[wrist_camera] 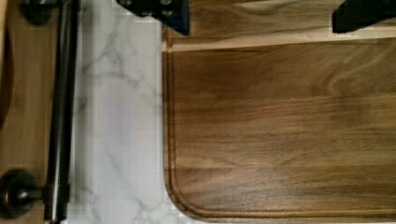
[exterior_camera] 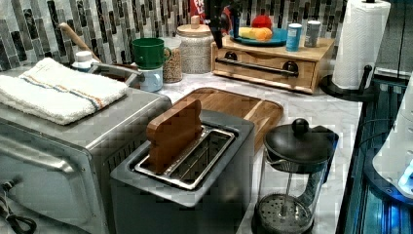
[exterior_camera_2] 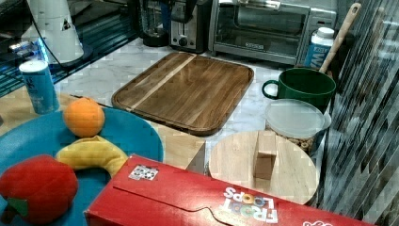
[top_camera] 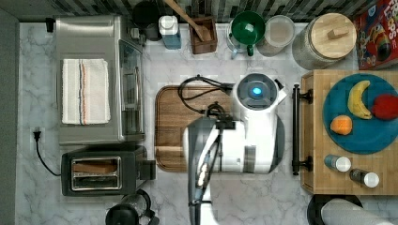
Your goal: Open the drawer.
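The light bamboo drawer [exterior_camera: 265, 73] sits flush in its box at the top view's right, beside the marble. Its long black bar handle [top_camera: 295, 129] runs across the front on two black mounts, and the left view shows the handle [exterior_camera: 258, 65] too. My white arm [top_camera: 256, 122] hangs over the right part of the dark brown tray [top_camera: 171, 126], a short way from the handle. In the wrist view my gripper [wrist_camera: 261, 14] is open above the tray [wrist_camera: 280, 126], with nothing between its dark fingertips [wrist_camera: 161, 11]. The handle [wrist_camera: 60, 116] and drawer front [wrist_camera: 28, 116] lie past a marble strip.
A blue plate [top_camera: 338, 145] with fruit and two cans [top_camera: 338, 163] rest on the drawer box. A toaster oven [top_camera: 94, 79], toaster [top_camera: 101, 176] and French press [top_camera: 129, 211] stand at the top view's left. Jars, a green mug [top_camera: 248, 28] and a paper towel roll [exterior_camera: 358, 44] line the edges.
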`<state>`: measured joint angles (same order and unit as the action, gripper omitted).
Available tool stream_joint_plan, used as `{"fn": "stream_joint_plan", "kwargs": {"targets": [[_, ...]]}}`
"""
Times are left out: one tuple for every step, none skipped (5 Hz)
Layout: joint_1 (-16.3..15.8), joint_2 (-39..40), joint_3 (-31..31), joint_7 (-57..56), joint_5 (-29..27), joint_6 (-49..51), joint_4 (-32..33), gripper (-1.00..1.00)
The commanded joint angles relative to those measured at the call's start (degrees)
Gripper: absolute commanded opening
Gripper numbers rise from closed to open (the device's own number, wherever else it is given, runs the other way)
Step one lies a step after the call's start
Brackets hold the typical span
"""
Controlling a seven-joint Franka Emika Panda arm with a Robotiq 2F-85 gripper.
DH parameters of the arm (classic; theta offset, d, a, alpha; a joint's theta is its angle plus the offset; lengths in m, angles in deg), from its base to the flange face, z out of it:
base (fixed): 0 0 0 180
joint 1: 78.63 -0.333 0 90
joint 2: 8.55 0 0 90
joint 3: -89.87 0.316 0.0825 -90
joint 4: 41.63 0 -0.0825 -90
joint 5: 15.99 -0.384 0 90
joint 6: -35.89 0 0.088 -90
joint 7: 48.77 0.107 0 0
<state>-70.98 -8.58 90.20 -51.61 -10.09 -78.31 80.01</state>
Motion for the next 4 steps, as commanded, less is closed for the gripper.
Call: {"fn": "stream_joint_plan", "kwargs": {"targets": [[4.8, -1.9, -4.8, -10.4, 4.8, -9.0, 0.5, 1.00], [6.5, -0.1, -4.4, -11.8, 5.7, -10.9, 0.1, 1.00], [8.0, 1.8, -4.5, -13.2, 5.6, -12.8, -0.7, 1.00], [9.0, 4.1, -5.4, -15.4, 4.6, -16.6, -0.4, 1.00]]}}
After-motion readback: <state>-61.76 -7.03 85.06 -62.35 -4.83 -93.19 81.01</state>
